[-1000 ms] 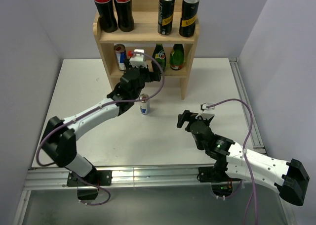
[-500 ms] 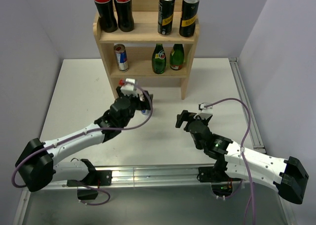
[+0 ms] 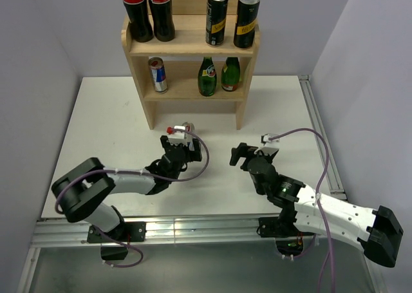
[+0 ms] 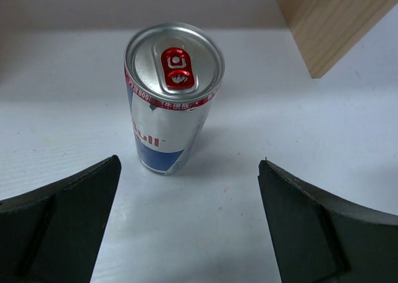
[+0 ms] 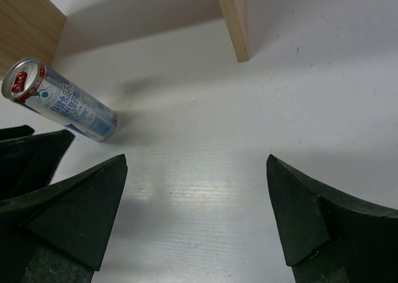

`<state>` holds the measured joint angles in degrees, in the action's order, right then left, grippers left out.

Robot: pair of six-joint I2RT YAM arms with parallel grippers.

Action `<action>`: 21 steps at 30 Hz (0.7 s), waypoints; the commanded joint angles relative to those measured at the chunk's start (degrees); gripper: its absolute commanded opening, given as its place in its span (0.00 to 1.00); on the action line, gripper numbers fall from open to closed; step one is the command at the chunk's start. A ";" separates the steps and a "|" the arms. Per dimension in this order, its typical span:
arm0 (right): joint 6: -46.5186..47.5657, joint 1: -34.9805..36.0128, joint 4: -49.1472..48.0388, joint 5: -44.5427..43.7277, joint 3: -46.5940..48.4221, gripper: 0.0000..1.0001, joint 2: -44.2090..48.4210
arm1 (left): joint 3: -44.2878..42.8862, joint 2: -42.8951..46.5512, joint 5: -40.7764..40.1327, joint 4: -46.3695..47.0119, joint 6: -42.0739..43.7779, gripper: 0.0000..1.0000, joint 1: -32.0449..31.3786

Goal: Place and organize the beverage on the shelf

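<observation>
- The top view shows the whole shelf (image 3: 193, 48) at the far edge of the white table (image 3: 109, 125). Two cola bottles (image 3: 147, 9) and two tall dark cans (image 3: 232, 19) stand on its top tier. A blue and silver can (image 3: 156, 74) and two green bottles (image 3: 219, 74) stand on the middle tier.
- In that view the loose beverage can (image 3: 188, 125) is only a sliver of silver rim behind the left gripper (image 3: 187, 150). It sits on the table just in front of the shelf, between the feet of the side panels.
- The left wrist view shows the can (image 4: 171, 102) in full. It stands upright on the table, with a red pull tab on top and a blue and silver body, and a corner of the wooden side panel (image 4: 329, 22) is behind it to the right.
- That view also shows the left gripper (image 4: 189, 165) spread wide. Its two black fingers (image 4: 62, 214) are short of the can on either side, touching nothing and holding nothing.
- The right wrist view sees the same can (image 5: 62, 106) from the side. It appears slanted in this view, beside a dark part of the left arm at the frame edge.
- The right gripper (image 5: 196, 162) is also fully spread and empty, over bare table well apart from the can. In the top view it (image 3: 239, 154) lies to the right of the left gripper, in front of the shelf's right foot.
</observation>
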<state>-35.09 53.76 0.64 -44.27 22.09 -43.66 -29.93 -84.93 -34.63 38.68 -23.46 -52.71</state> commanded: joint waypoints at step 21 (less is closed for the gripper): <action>-0.77 0.30 0.32 -2.31 -0.29 1.00 3.06 | -11.55 -18.72 -8.43 11.69 2.10 0.17 4.63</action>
<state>-35.11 53.76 1.23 -44.60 22.06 -41.17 -41.39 -107.00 -41.91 48.86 -21.69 -48.56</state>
